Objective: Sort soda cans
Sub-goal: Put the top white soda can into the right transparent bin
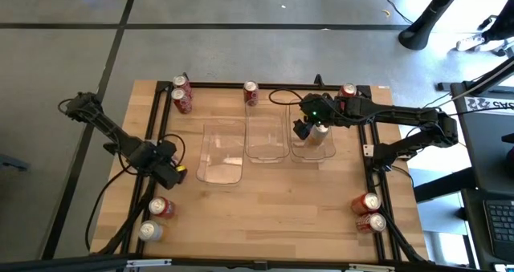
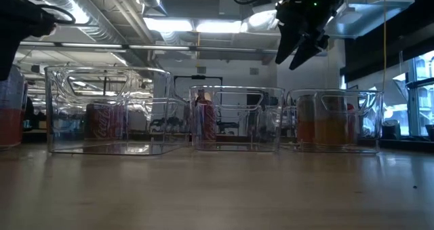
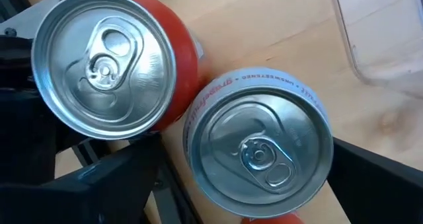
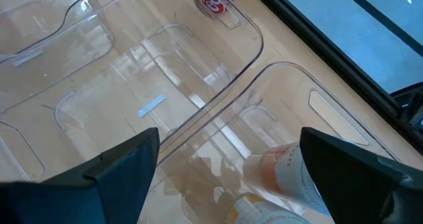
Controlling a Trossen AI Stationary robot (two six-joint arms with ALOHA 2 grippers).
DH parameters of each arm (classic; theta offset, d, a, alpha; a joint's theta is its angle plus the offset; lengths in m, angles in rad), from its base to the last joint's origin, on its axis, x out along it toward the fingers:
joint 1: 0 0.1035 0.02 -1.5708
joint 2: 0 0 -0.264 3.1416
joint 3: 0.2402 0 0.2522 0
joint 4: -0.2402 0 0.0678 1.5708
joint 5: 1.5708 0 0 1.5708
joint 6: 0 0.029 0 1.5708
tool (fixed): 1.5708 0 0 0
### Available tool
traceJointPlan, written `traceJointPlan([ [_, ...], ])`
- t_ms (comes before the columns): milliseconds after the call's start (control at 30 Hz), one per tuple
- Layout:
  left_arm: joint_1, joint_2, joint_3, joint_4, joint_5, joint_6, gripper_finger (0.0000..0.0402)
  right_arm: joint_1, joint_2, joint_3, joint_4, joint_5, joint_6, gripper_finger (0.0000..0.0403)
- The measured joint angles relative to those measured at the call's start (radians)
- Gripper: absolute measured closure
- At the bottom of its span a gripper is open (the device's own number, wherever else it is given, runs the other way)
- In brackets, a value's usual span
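While both grippers stand parted:
Right gripper (image 1: 310,129): centre-right, above the right tray (image 1: 328,151), gripping nothing.
Gold can (image 1: 320,131): upright in that tray, just beside the fingers.
Left gripper (image 1: 170,176): lower left, wide, over two cans (image 1: 161,208).
Left arm: slanting from upper left.

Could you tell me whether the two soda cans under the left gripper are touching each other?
Touching. The left wrist view looks down on the red-bodied can with the silver top and the white-rimmed can; their sides meet with no gap.
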Motion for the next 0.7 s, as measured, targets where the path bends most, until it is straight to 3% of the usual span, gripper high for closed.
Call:
traceJointPlan([
  [167, 0.0, 0.003, -0.025, 0.006, -0.071, -0.044, 0.002, 0.0, 0.0, 0.0, 0.0, 0.0, 0.0, 0.004],
  [433, 0.0, 0.003, -0.092, 0.11, -0.048, -0.032, 0.0025, 0.0, 0.0, 0.0, 0.0, -0.008, 0.0, 0.004],
  [700, 0.0, 0.002, -0.092, 0.111, -0.055, -0.032, 0.0082, 0.0, 0.0, 0.0, 0.0, -0.008, 0.0, 0.004],
])
